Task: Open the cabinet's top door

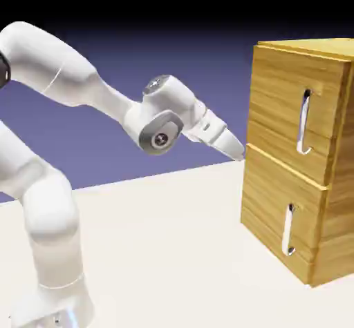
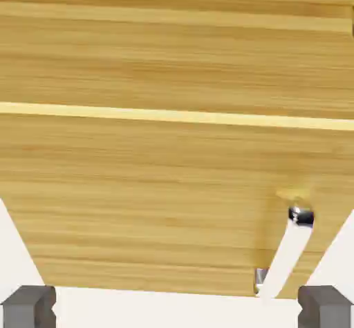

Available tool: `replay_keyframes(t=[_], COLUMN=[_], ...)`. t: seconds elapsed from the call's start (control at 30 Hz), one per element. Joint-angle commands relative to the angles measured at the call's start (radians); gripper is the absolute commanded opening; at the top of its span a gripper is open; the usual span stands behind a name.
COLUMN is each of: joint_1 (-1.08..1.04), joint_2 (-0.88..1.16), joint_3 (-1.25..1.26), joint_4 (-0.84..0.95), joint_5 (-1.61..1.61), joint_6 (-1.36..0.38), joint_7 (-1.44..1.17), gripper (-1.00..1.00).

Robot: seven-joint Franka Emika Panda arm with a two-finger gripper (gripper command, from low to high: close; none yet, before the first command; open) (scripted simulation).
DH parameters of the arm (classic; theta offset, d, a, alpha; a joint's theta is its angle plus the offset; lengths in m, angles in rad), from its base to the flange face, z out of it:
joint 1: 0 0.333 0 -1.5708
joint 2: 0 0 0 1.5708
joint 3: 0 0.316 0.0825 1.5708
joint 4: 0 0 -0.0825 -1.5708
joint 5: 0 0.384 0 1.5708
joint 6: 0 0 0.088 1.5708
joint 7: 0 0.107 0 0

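The cabinet [image 1: 325,57] is a tall wood-grain box at the exterior view's right. Its top door [image 1: 280,102] is closed flush and carries a vertical silver handle [image 1: 305,121]. My gripper [image 1: 238,150] points at the front's left edge, level with the seam between the two panels and well left of that handle. In the hand view, wood fills the picture, with the seam [image 2: 173,114] running across. Below the seam, the lower panel's handle [image 2: 287,251] shows. The grey fingertips [image 2: 28,304] stand far apart at the bottom corners, so the gripper [image 2: 176,306] is open with nothing in it.
The lower panel [image 1: 266,213] with its own silver handle [image 1: 290,230] sits below the top door, also closed. The white table [image 1: 173,251] stretches between the robot's base and the cabinet.
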Motion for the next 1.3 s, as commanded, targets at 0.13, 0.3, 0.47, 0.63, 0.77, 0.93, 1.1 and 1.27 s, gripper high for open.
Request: replay_keyframes(t=[0.13, 0.3, 0.47, 0.63, 0.77, 0.93, 1.1, 1.27], joint_1=[0.088, 0.176, 0.264, 0.351, 0.422, 0.510, 0.597, 0.685], joint_2=[-0.038, -0.075, -0.113, -0.150, -0.180, -0.217, -0.255, -0.292], joint_3=[-0.094, -0.189, -0.283, -0.378, -0.453, -0.548, -0.642, -0.737], joint_4=[0.040, 0.080, 0.120, 0.159, 0.191, 0.231, 0.271, 0.311], joint_5=[-0.218, -0.435, -0.652, -0.870, -1.044, -1.261, -1.479, -1.696], joint_6=[-0.017, -0.034, -0.050, -0.067, -0.081, -0.097, -0.114, -0.131], joint_7=[-0.089, -0.179, -0.268, -0.357, -0.429, -0.518, -0.607, -0.696], gripper=[0.00, 0.00, 0.00, 0.00, 0.00, 0.00, 0.00, 0.00])
